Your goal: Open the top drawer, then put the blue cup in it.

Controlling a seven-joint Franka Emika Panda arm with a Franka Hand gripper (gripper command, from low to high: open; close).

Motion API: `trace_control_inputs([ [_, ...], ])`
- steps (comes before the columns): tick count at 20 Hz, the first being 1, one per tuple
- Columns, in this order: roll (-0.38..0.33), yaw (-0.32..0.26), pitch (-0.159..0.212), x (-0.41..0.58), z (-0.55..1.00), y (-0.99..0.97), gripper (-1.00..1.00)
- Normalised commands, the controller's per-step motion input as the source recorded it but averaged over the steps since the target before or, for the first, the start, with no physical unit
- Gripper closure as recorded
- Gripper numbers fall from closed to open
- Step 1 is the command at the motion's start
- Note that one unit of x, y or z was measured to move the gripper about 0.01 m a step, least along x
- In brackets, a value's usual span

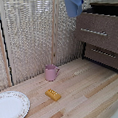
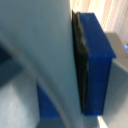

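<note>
- The blue cup (image 1: 73,5) hangs high at the top edge of the exterior view, well above the worktop (image 1: 82,93) and just off the dresser's (image 1: 101,35) upper corner on the exterior view's left.
- The tool itself is hardly visible in the exterior view; the cup hides it, and only the cup's body and a loop at its side show.
- In the wrist view the tool (image 2: 75,65) is clenched on the blue cup (image 2: 97,65): the dark pad (image 2: 80,70) of a glossy blue finger presses flat against the grey-blue cup wall, and the cup fills the near side of the picture.
- The tool's gap is narrow, only as wide as the cup wall caught in it.
- The top drawer (image 1: 103,12) stands pulled out from the dresser; its dark inside shows behind the front panel, beside the raised cup.
- The cup is not inside the drawer; it sits in the air near the drawer's open end.
- Below it, a second drawer front (image 1: 98,31) with a thin silver bar handle is closed.
- On the worktop a pink mug (image 1: 51,72) stands upright near the slatted screen (image 1: 28,37).
- A small yellow block (image 1: 52,94) lies just in front of the mug, apart from it.
- A white patterned plate (image 1: 10,108) rests at the exterior view's left corner.
</note>
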Motion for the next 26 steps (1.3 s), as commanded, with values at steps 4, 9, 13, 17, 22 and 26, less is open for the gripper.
trace_control_inputs([
  [4,0.064,-0.01,0.104,0.108,0.76,-0.96,1.0],
  [9,0.11,-0.003,0.094,0.163,0.61,-0.86,1.0],
  [13,0.141,0.0,0.08,0.27,0.47,-0.81,1.0],
  [17,0.108,-0.042,0.034,0.284,0.37,-0.75,1.0],
  [22,0.033,-0.187,-0.001,0.196,0.12,-0.53,1.0],
  [26,0.018,-0.206,0.002,0.018,0.0,-0.58,1.0],
])
